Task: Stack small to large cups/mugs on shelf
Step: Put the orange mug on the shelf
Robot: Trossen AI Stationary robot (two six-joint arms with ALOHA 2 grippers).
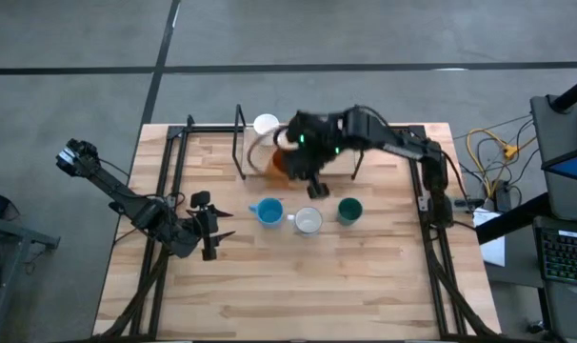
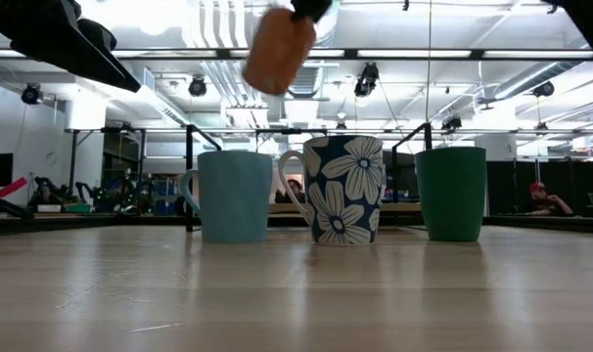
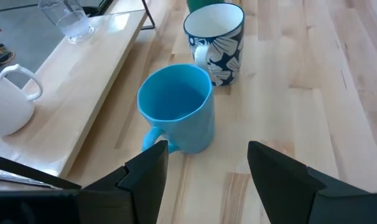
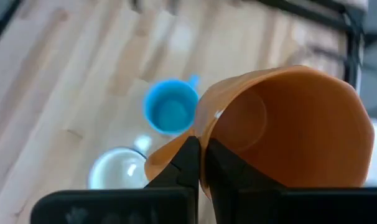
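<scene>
We see the right jaws (image 4: 201,163) clamped on the orange cup's (image 4: 288,130) rim above the worktop (image 1: 365,276), left jaws (image 3: 204,165) standing empty and parted to the left of the light blue mug (image 3: 179,112).

The light blue mug (image 1: 268,211) stands just in front of my left gripper (image 1: 212,234) and blocks the straight way. Right of the light blue mug, the flowered white mug (image 1: 308,221) and the dark green cup (image 1: 349,210) close the row. The tabletop (image 1: 298,286) nearer than the light blue mug is free.

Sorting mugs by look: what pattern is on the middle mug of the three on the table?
White flowers on dark navy, clearest in the low view.
</scene>
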